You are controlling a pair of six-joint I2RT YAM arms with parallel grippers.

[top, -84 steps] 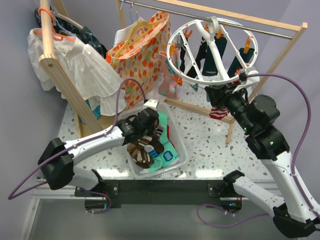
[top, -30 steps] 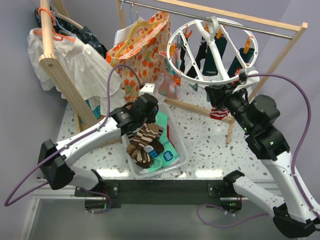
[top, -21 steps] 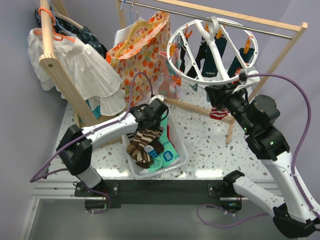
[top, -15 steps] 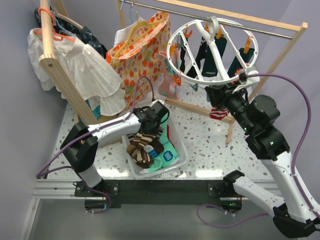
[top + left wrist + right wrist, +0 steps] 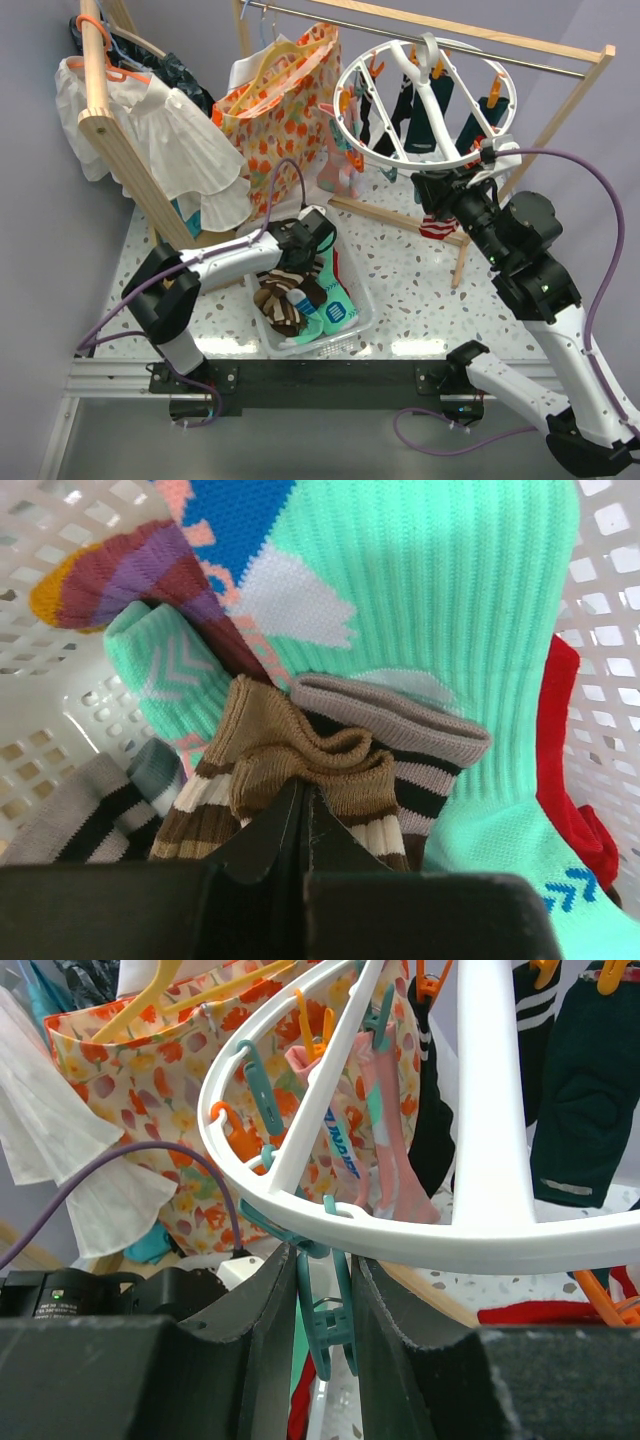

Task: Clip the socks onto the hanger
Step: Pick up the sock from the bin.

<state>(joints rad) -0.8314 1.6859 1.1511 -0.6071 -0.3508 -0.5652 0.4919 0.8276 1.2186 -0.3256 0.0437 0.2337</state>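
The white ring hanger (image 5: 352, 142) hangs from the rail at the back right, and its rim fills the right wrist view (image 5: 400, 1235). My right gripper (image 5: 432, 186) (image 5: 325, 1290) is shut on a teal clip (image 5: 338, 1312) that dangles from the near rim. My left gripper (image 5: 303, 243) (image 5: 303, 788) reaches into the white basket (image 5: 364, 305) and is shut on the bunched cuff of a brown sock with cream stripes (image 5: 290, 750) (image 5: 283, 297). Teal socks (image 5: 450, 610) (image 5: 338, 290) and a red sock (image 5: 562, 770) lie under it. A red and white striped sock (image 5: 434, 226) hangs clipped to the ring.
Several dark socks (image 5: 432, 122) and a pink one (image 5: 385, 1130) hang clipped to the ring. A floral bag (image 5: 280, 110) stands behind the basket. A white shirt (image 5: 160, 135) hangs at the back left. The wooden rail frame (image 5: 560, 50) has a leg (image 5: 462, 262) near the right arm.
My left gripper has come down and closed on the brown sock's cuff. The right arm has not moved.
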